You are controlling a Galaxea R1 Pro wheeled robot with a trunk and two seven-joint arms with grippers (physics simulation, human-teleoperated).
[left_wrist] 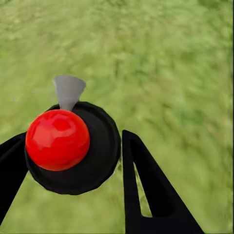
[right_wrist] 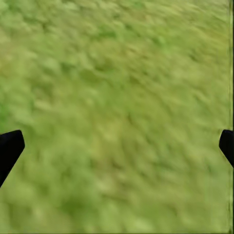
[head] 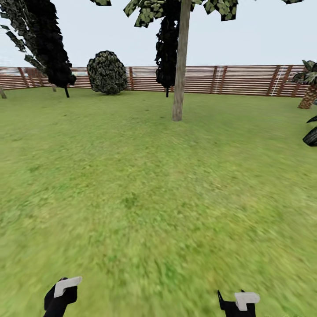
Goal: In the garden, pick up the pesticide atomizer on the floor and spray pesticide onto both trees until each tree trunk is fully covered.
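With the pesticide atomizer (left_wrist: 68,146) already off the floor (head: 145,211) and sitting between the fingers of the left claw (left_wrist: 68,161), which close around its black body, pickup looks done. The right claw (right_wrist: 117,146) hangs wide open and empty over grass. Spraying seems wholly ahead: the nearest tree trunk (head: 179,75) stands well off, showing no white specks.

Blotchy green grass floor (head: 145,207) runs wide and open from the near edge out to the slat fence (head: 237,80). At twelve o'clock a thick grey-brown tree trunk (head: 179,75) rises straight off the lawn. At eleven, a round bush (head: 107,73) sits on it by the fence; at two, a short palm (head: 309,90).
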